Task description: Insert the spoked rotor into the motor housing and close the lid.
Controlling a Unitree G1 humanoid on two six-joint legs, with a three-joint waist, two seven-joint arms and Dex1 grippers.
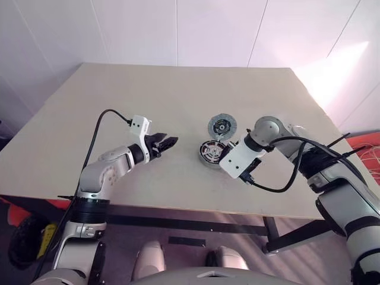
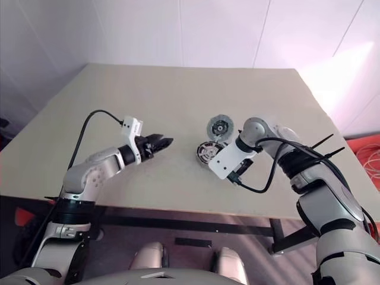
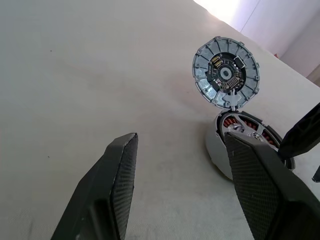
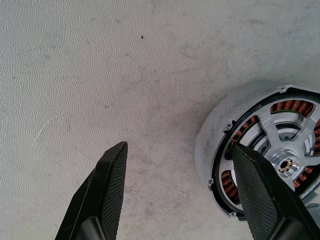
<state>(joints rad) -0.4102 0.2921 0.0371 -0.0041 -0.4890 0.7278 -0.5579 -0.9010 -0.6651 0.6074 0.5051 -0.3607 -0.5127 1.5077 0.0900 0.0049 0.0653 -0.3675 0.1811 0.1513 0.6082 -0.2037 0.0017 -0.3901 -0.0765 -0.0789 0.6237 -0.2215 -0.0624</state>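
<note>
The motor housing sits on the table right of centre, a grey cup with copper windings. The spoked rotor lies inside it, its silvery spokes and hub over the windings. The lid is swung open behind the housing and joined to its rim, with its inner face and dark hub showing. My right gripper points down at the housing's near side, open, one finger over the rim and nothing held. My left gripper hovers open and empty to the left of the housing, aimed toward it.
The pale table stretches wide behind and to the left of the parts. Its front edge runs just below both arms. A black cable loops off my right wrist near that edge.
</note>
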